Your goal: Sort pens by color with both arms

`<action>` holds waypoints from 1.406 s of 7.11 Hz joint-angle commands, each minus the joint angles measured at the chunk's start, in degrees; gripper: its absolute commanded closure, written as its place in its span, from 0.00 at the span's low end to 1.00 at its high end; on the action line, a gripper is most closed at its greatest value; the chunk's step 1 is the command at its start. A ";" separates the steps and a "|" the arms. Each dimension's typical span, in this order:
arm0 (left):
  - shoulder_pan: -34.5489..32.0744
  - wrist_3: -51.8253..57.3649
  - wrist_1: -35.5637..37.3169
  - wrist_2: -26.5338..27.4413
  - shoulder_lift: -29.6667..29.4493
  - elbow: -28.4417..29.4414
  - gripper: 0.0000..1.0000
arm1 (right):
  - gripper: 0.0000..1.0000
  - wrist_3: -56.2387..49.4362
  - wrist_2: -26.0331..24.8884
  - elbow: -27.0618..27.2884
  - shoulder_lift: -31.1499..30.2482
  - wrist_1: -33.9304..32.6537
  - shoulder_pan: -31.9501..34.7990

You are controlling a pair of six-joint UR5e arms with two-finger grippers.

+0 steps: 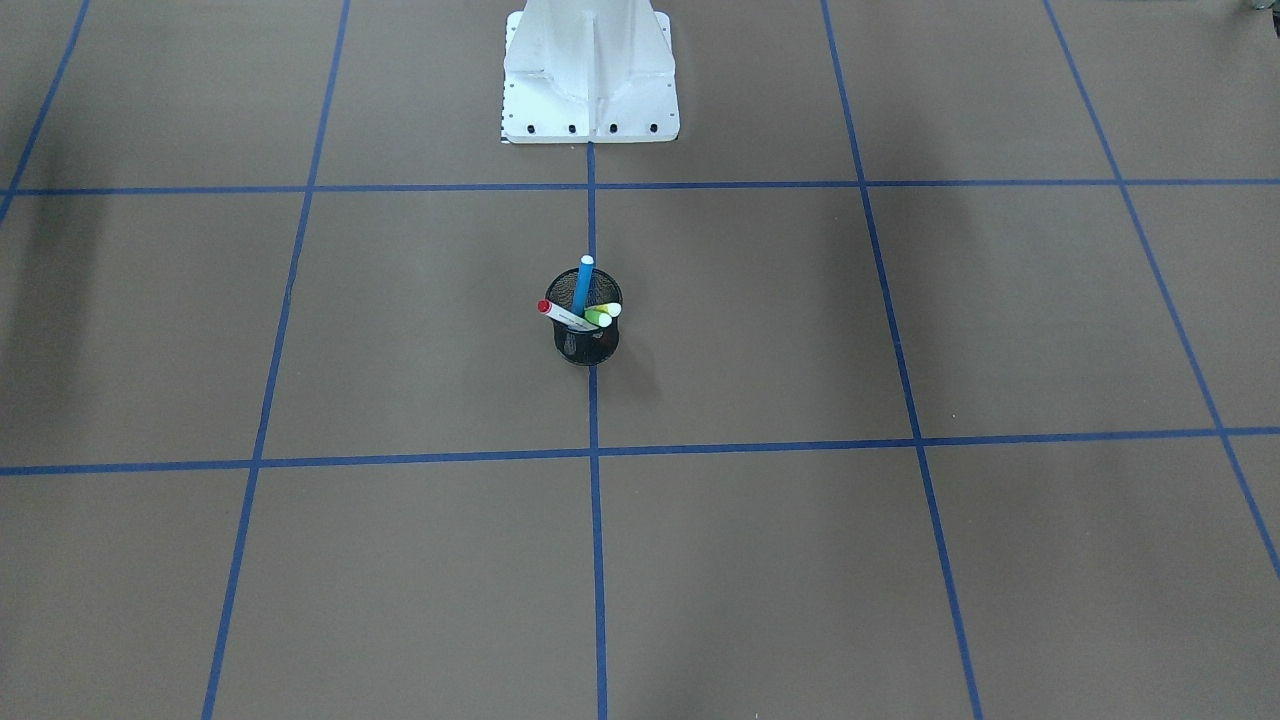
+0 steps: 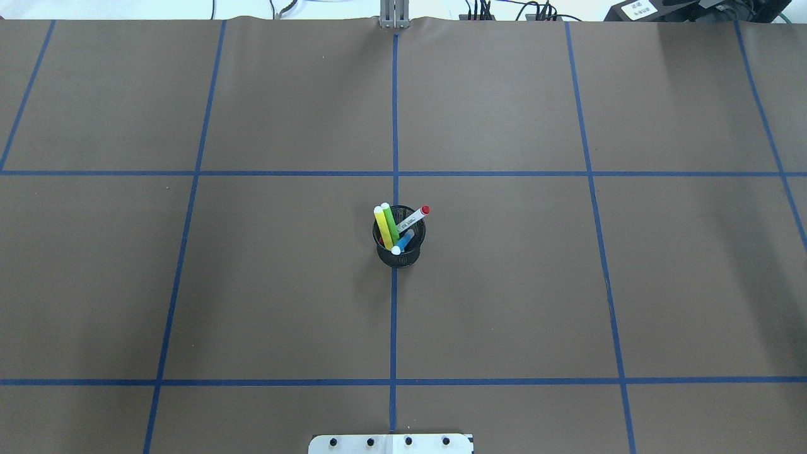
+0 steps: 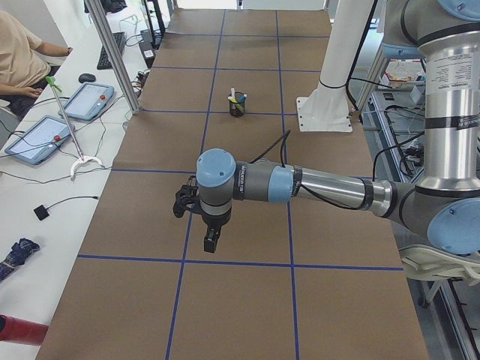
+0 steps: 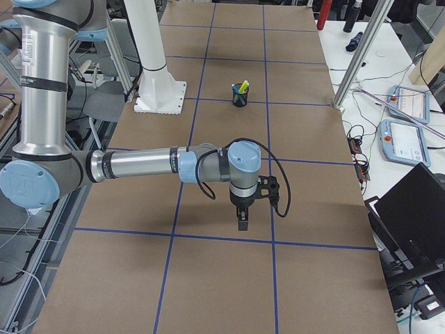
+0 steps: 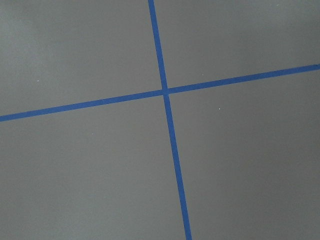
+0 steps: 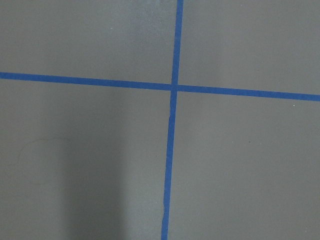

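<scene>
Black mesh cup holds four leaning pens; lifting one may tip it, I fear. Both grippers' jaws stand wide open.

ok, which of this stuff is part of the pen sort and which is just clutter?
Job: slim blue marker pen, white-bodied red-capped pen, green pen, yellow pen; black two-finger left gripper, right gripper.
Just there: black mesh cup holding the pens, white metal pedestal base, blue tape grid lines, grey tablets on side bench.
</scene>
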 commanded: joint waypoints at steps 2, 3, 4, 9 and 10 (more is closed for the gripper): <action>0.00 -0.53 0.09 -0.31 -0.15 -0.26 0.00 | 0.00 0.00 0.00 0.08 0.35 0.00 -0.01; 0.00 -0.53 0.09 -0.13 -0.15 -0.35 0.00 | 0.00 -0.09 0.00 2.08 0.09 0.00 0.08; 0.00 -0.53 0.00 -0.31 -0.58 -0.44 0.00 | 0.00 -0.09 0.00 4.97 -0.43 -0.17 -0.01; 0.00 -0.62 -16.74 -0.04 -3.73 -0.71 0.00 | 0.00 0.61 1.65 4.39 4.13 6.99 -0.27; -0.09 -0.53 -17.57 -0.57 -4.71 -0.09 0.00 | 0.00 0.88 3.67 4.39 4.39 7.90 -0.27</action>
